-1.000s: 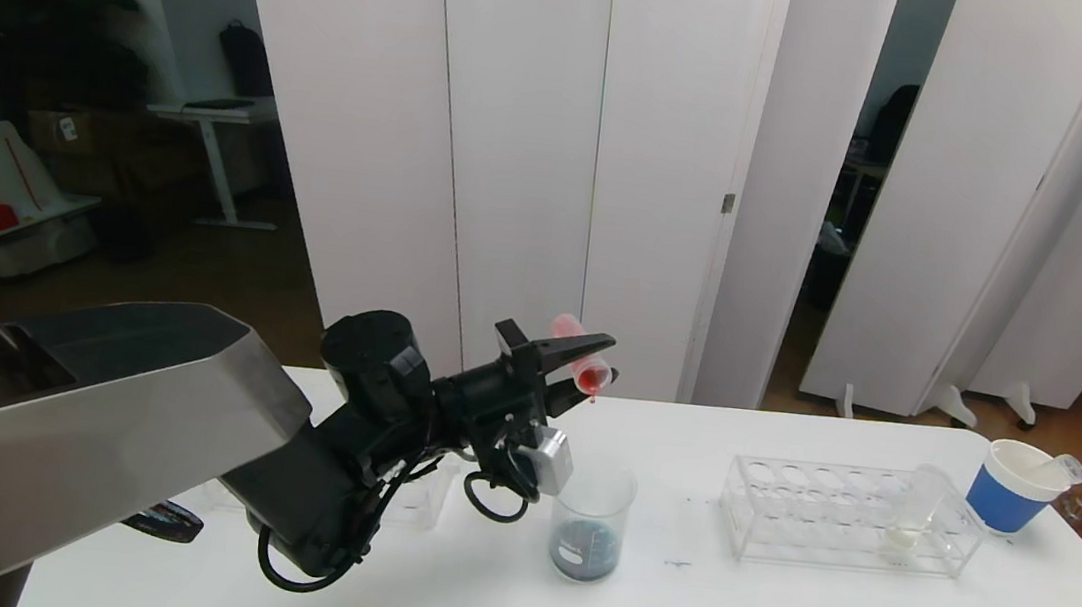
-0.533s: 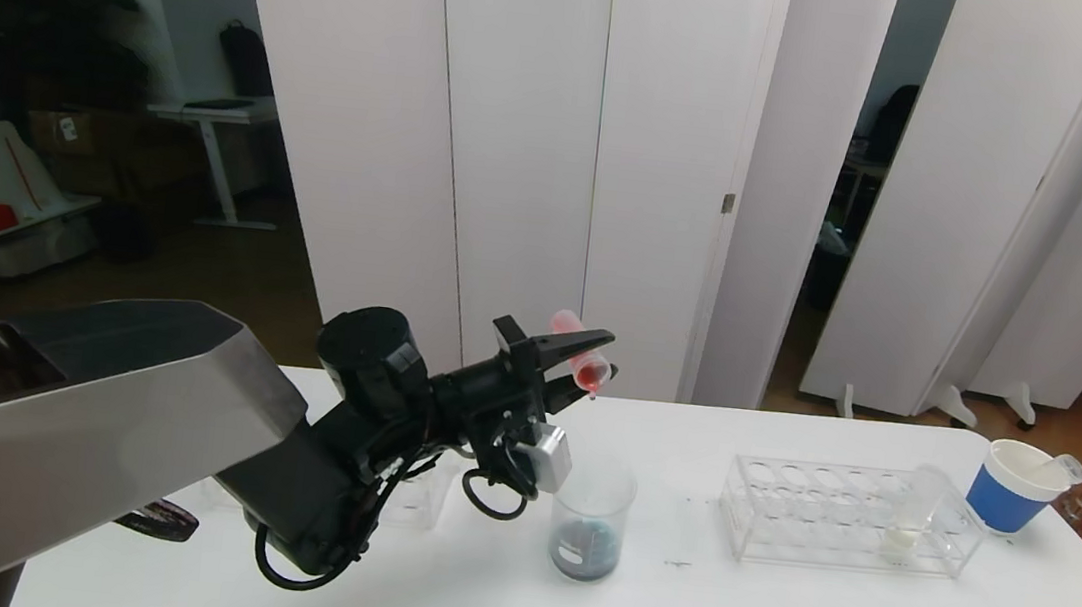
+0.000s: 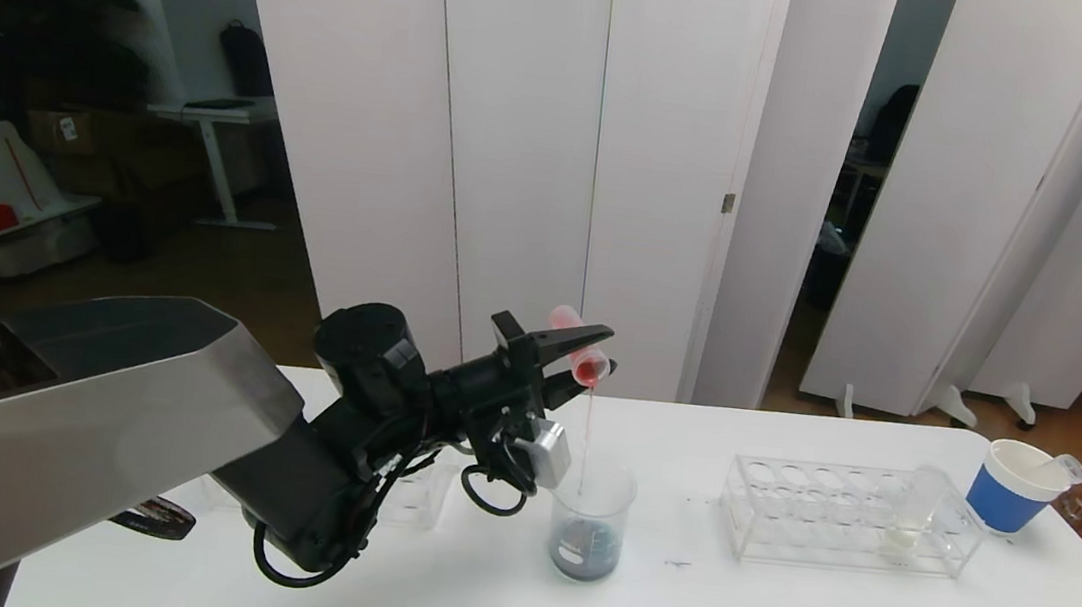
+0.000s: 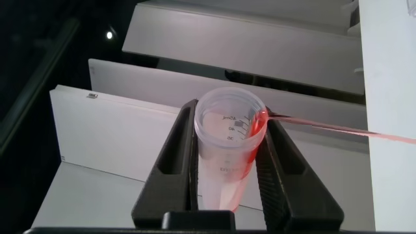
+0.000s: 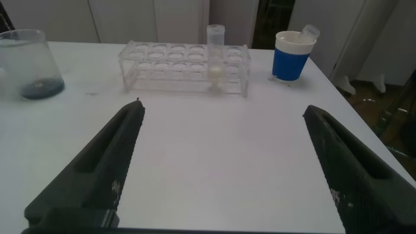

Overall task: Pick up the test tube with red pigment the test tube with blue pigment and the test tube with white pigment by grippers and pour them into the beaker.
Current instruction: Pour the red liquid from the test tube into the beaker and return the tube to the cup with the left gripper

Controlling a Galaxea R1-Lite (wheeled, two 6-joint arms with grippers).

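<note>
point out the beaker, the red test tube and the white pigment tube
beaker (image 3: 589, 530), head view, on its glass wall
red test tube (image 3: 579, 356), head view, on the tilted body
white pigment tube (image 5: 216, 55), right wrist view, on its middle, standing in the rack

The black two-fingered left gripper covers the middle of the slim clear test tube with red liquid, and in the left wrist view the tube's closed end is hidden behind the gripper's base. The black right gripper lies outside the head view. The white printed marks on the small clear glass beaker are too small to read.
</note>
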